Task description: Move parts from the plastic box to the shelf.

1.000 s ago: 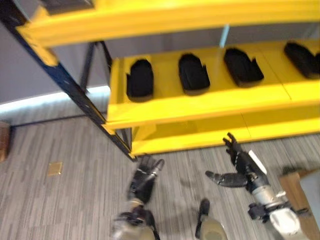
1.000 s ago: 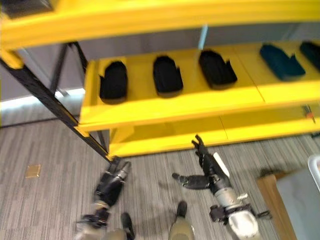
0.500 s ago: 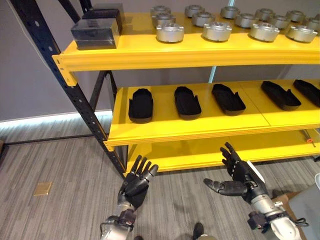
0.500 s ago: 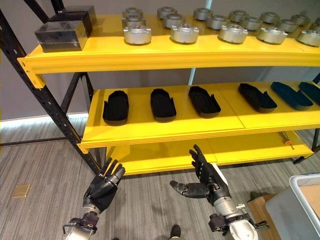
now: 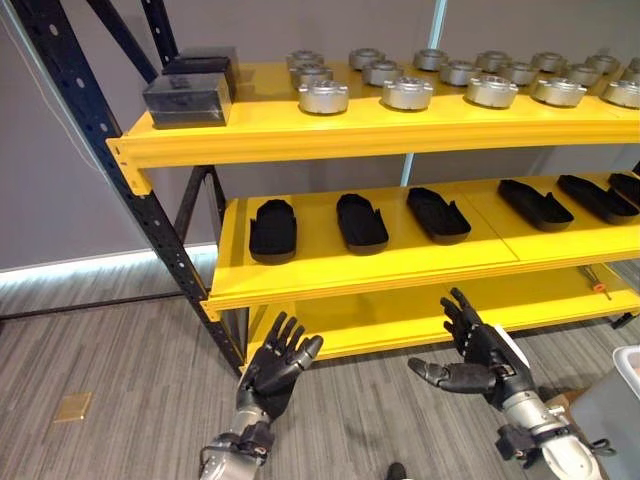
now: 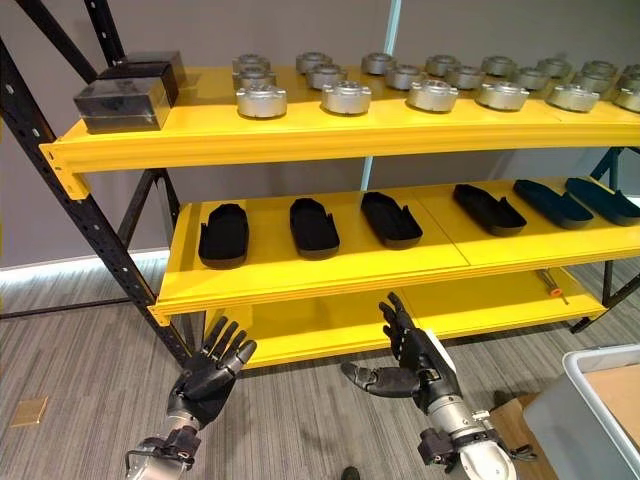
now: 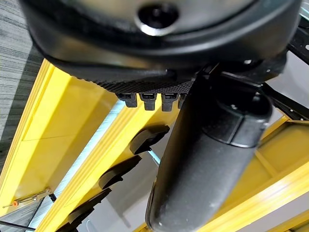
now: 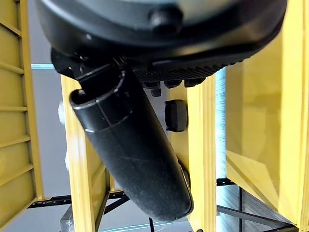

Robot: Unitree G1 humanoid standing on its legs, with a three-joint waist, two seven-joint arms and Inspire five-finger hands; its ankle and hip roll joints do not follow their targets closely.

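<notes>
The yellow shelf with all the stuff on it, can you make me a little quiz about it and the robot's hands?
1. True or false: the right hand holds a part.
2. What sits on the top level of the yellow shelf? A) round metal parts and dark blocks B) black trays only C) nothing
3. Fill in: the left hand has its fingers ____.

Key: 1 false: both hands are open, holding nothing. 2 A; the black trays lie on the middle level. 3 open.
</notes>
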